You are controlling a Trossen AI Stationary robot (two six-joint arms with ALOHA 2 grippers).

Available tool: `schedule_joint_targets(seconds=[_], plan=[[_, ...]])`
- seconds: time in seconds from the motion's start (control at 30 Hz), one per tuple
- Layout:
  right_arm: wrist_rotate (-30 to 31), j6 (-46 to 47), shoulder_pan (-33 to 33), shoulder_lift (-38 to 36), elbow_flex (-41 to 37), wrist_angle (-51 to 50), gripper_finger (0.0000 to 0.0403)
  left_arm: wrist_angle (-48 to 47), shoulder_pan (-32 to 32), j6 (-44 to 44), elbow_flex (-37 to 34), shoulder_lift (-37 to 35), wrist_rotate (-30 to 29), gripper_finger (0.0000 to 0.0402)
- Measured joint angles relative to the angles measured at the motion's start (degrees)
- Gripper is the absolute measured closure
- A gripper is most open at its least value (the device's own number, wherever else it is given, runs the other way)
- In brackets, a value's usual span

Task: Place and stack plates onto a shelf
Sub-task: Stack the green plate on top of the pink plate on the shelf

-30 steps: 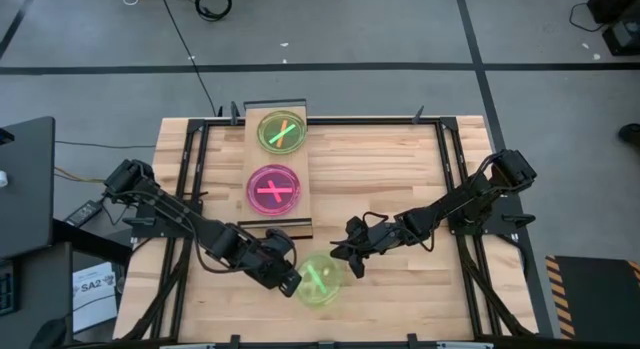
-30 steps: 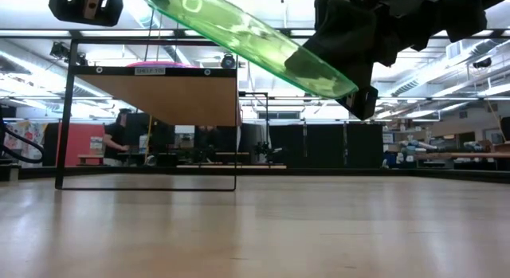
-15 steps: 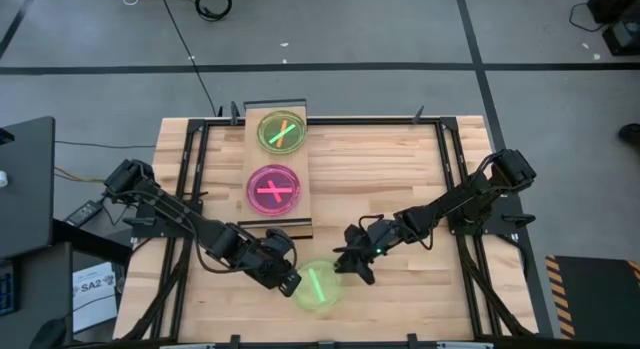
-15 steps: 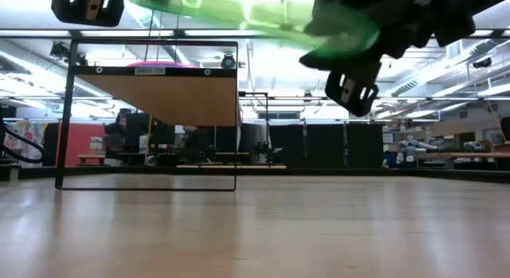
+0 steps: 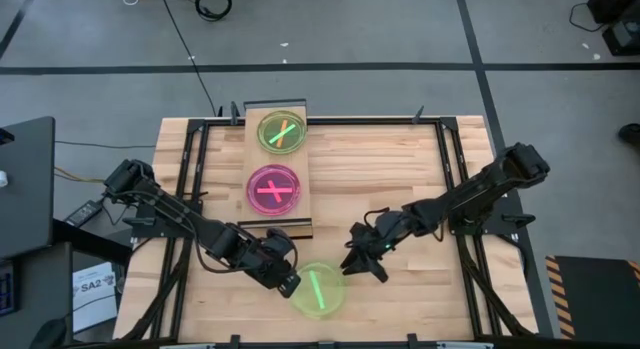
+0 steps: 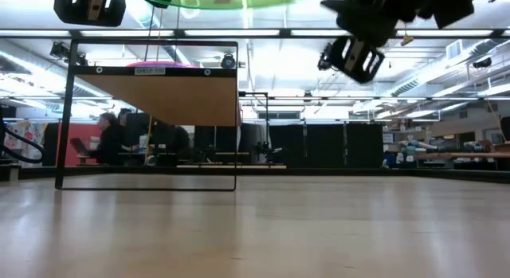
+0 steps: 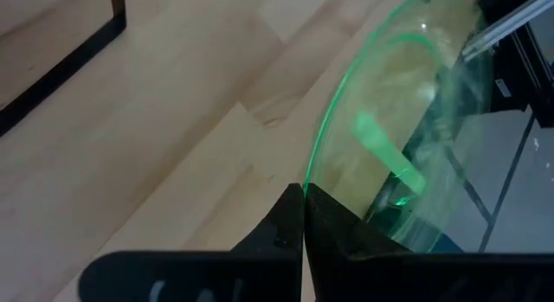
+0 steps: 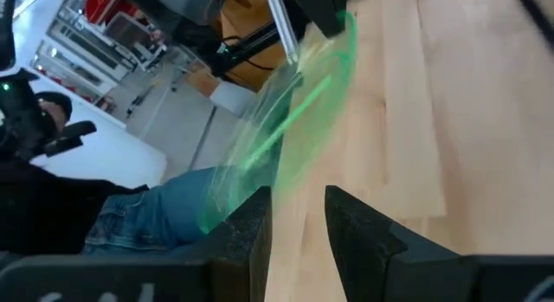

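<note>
The left end effector point(image 5: 289, 284) is clamped on the rim of the green plate point(image 5: 318, 289), holding it above the near middle of the table point(image 5: 400, 159). The right end effector point(image 5: 362, 261), touching the plate half a second ago, has drawn back with fingers slightly apart, empty. The plate has levelled out, so the left arm alone must carry it to the shelf point(image 5: 310, 204), where a pink plate point(image 5: 274, 189) and a far green plate point(image 5: 282, 131) rest.

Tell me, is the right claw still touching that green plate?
Apart. The right wrist view shows bare tabletop between the right gripper's open fingers, not the green plate, which the left gripper holds by its rim.
</note>
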Motion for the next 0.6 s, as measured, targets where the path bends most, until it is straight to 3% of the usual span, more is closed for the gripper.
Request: schedule_joint_targets(seconds=[0.27,0.6], plan=[[0.5,-6.4,-1.2,-11.7,0.0,-11.9,0.0287,0.7,-0.2,0.8,0.1,-0.9,1.0,0.0395],[10.8,-13.7,-1.2,-24.9,0.0,-28.9,0.0288,1.2,-0.1,4.1,1.1,-7.1,0.9,0.0395]])
